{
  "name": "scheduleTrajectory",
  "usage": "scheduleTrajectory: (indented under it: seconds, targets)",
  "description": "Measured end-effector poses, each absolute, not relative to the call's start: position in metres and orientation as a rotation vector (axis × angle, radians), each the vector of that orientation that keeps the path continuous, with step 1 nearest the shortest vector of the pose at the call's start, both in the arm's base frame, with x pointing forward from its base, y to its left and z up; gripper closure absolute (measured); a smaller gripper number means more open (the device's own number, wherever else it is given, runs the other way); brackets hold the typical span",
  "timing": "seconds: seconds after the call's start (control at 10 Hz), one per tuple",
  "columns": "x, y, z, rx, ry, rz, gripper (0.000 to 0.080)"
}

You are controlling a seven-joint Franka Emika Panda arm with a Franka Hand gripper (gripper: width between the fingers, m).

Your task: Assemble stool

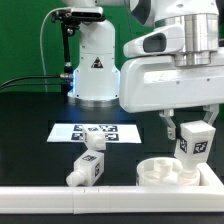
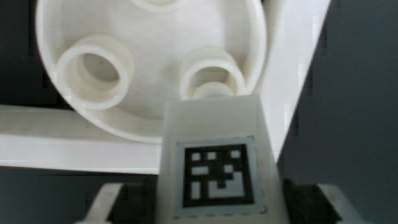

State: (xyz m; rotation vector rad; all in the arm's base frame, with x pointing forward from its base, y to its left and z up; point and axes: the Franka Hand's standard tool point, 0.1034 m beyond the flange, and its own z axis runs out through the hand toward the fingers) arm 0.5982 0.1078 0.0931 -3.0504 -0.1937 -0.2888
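My gripper (image 1: 192,131) is shut on a short white stool leg (image 1: 194,147), with its black-and-white tag facing the exterior camera. The leg hangs just above the round white seat (image 1: 163,171), at the side toward the exterior view's right. In the wrist view the tagged leg (image 2: 217,150) stands between my dark fingers (image 2: 331,202). Its far end points at one of the round sockets (image 2: 214,82) in the seat (image 2: 160,40), and I cannot tell whether it touches. Two more tagged legs (image 1: 88,167) (image 1: 93,144) lie loose on the black table.
The marker board (image 1: 70,130) lies flat behind the loose legs. A long white rail (image 1: 60,197) runs along the table's front edge, and the seat rests against it. The robot's white base (image 1: 95,70) stands at the back.
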Motion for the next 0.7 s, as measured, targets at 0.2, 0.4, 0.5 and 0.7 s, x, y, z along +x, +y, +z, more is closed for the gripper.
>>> scheduleTrajectory:
  seconds: [0.2, 0.4, 0.5, 0.7]
  targets:
    - [0.598, 0.110, 0.092, -3.048, -0.197, -0.299, 0.0462]
    - [0.593, 0.113, 0.086, -3.049, -0.203, -0.288, 0.0462]
    - [0.593, 0.112, 0.084, -3.049, -0.203, -0.283, 0.0462]
    - [0.590, 0.113, 0.082, -3.050, -0.205, -0.276, 0.0462]
